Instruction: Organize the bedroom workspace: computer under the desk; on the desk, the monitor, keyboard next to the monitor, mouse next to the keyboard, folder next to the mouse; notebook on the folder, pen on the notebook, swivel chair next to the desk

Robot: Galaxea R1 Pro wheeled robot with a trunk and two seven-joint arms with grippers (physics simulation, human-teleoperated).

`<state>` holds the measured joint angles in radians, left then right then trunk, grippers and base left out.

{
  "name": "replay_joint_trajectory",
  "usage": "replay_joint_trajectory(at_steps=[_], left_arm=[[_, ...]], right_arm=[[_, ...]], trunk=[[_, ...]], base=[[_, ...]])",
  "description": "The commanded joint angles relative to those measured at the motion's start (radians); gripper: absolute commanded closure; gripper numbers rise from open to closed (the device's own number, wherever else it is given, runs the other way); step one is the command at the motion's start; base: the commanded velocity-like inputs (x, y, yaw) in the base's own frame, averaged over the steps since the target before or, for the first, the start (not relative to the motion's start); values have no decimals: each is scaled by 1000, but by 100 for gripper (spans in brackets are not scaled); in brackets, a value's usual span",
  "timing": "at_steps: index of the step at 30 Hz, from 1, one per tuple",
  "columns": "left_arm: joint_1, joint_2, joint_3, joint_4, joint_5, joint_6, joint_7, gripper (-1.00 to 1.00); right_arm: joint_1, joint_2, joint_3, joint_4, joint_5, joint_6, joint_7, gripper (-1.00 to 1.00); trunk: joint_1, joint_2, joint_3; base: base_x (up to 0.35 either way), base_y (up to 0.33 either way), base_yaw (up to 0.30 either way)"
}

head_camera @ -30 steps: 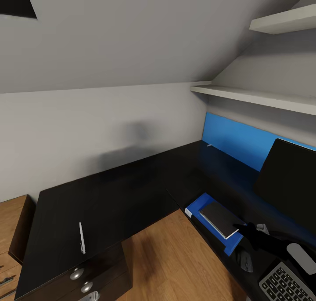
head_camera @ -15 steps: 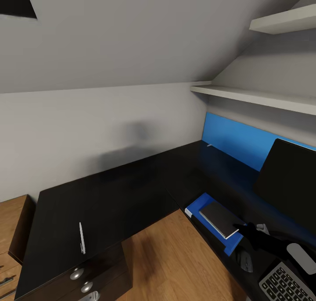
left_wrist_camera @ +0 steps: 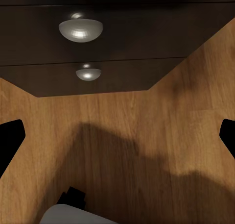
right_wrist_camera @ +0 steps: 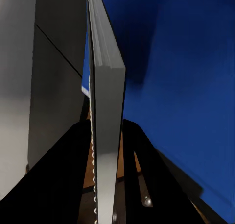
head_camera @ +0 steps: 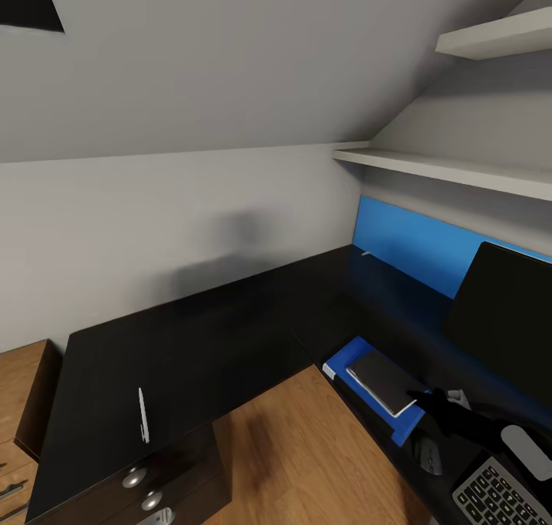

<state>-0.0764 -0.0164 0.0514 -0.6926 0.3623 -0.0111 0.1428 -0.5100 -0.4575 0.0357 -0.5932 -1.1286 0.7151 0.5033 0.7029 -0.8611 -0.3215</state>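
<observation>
Right gripper (right_wrist_camera: 105, 150) clamps my notebook (head_camera: 381, 380) by near edge, folder (head_camera: 346, 364) just beneath. Risk: thin pinch slips, notebook lands skewed, shoves folder off desk (head_camera: 192, 341).

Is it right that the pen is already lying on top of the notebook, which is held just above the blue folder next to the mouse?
Not quite. The notebook is still held in the right gripper, just above the blue folder next to the mouse, but the pen is not on it. The head view shows the pen lying far away on the other wing of the desk, above the drawers.
</observation>
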Motion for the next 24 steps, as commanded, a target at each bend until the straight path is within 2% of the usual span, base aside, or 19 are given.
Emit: replay_joint_trajectory(at_steps=[1, 24], left_arm=[[0, -1, 1, -1, 10, -1, 1, -100], [0, -1, 1, -1, 10, -1, 1, -100]], right_arm=[[-1, -1, 4, 1, -4, 2, 7, 100], [-1, -1, 6, 3, -3, 1, 21, 100]], trunk=[[0, -1, -1], [0, -1, -1]], base=[[0, 0, 0], [0, 0, 0]])
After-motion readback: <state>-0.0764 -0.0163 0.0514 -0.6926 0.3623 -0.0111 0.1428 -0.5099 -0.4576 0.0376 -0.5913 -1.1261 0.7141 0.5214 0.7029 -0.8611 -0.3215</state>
